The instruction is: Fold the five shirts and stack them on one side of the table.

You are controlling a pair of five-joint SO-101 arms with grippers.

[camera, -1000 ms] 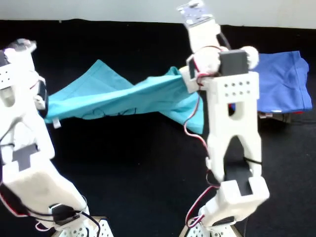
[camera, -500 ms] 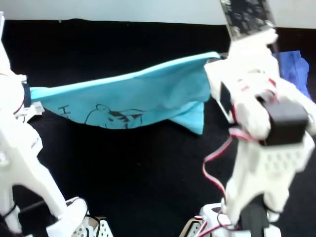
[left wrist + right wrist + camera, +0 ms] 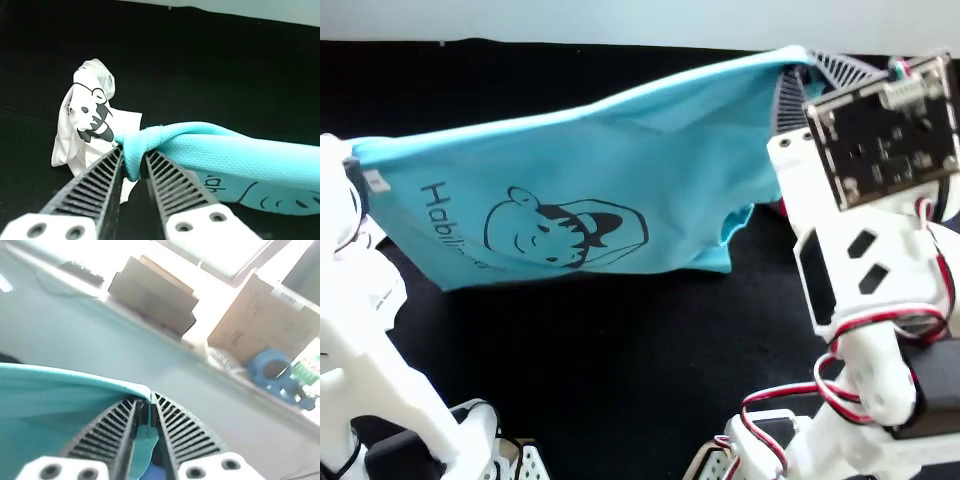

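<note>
Robotics lab or maker workroom. Cues: counter draped in black cloth. Left arm and right arm in white printed plastic, loose red-black wires, bare circuit board. Plain pale wall behind. Right wrist view: cardboard boxes along ledge, blue plastic part, bright window.

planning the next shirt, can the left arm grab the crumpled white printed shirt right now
No: the left gripper is shut on the stretched turquoise printed shirt. The crumpled white printed shirt lies uncovered on the black table.
</note>
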